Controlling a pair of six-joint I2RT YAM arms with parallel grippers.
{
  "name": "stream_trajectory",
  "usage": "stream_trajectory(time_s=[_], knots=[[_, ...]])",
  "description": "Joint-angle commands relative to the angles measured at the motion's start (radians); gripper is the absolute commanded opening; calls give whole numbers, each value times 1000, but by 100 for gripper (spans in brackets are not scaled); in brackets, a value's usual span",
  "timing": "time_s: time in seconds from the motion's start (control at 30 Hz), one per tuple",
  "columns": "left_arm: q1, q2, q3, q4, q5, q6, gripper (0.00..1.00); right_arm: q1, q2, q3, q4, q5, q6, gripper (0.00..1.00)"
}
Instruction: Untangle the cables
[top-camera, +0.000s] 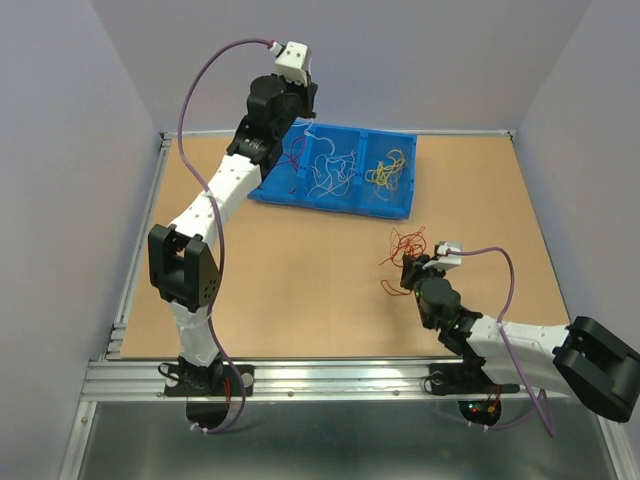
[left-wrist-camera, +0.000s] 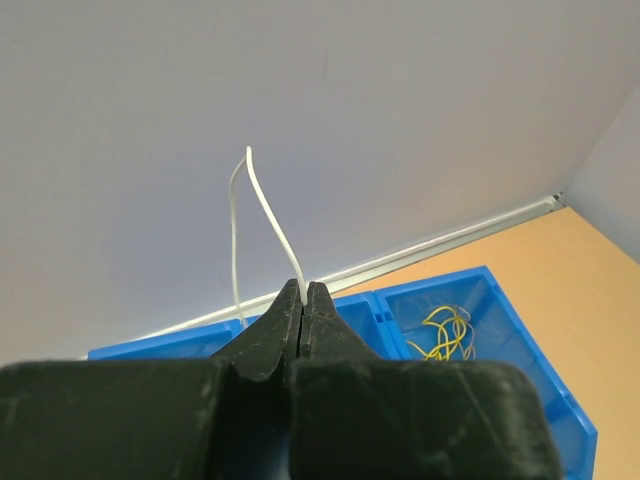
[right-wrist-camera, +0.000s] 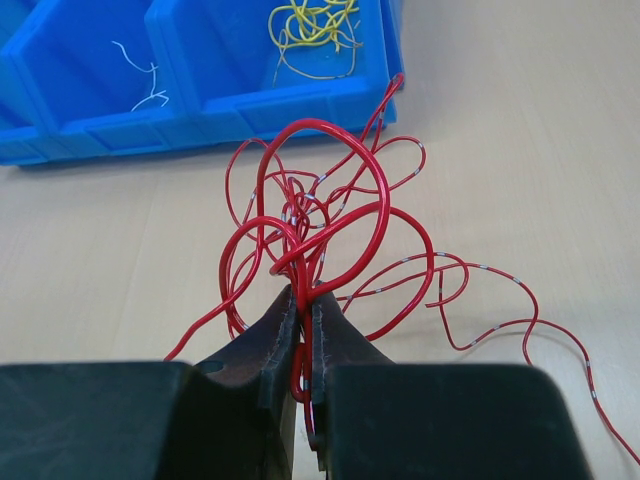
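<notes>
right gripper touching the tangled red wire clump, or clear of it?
Touching. Right wrist view: the right gripper clamps strands of the thin, tangled red wires between its closed jaws.

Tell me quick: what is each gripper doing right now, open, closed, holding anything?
Left gripper: closed on a thin white wire, held up in the air.
Right gripper: closed on a tangled clump of thin red wires.
</notes>
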Motion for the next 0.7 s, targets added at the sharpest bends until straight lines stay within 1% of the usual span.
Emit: stream_trajectory(time_s=[0.0, 0.07, 0.17, 0.27, 0.43, 0.67], knots=[[-4, -29, -2, 45, -9, -20, 0, -5, 7, -8, 31, 12, 0, 1], [1, -32, -9, 60, -11, -19, 0, -5, 9, -6, 31, 14, 0, 1], [2, -34, -7, 54, 53, -2, 0, -7, 9, -6, 31, 11, 0, 1], [1, -26, -4, 39, 89, 1, 0, -7, 10, -5, 31, 9, 0, 1], [-4, 8, 24, -10, 95, 1, 0, -7, 12, -5, 31, 6, 0, 1], [-4, 49, 17, -18, 112, -28, 0, -5, 3, -9, 31, 6, -1, 1]])
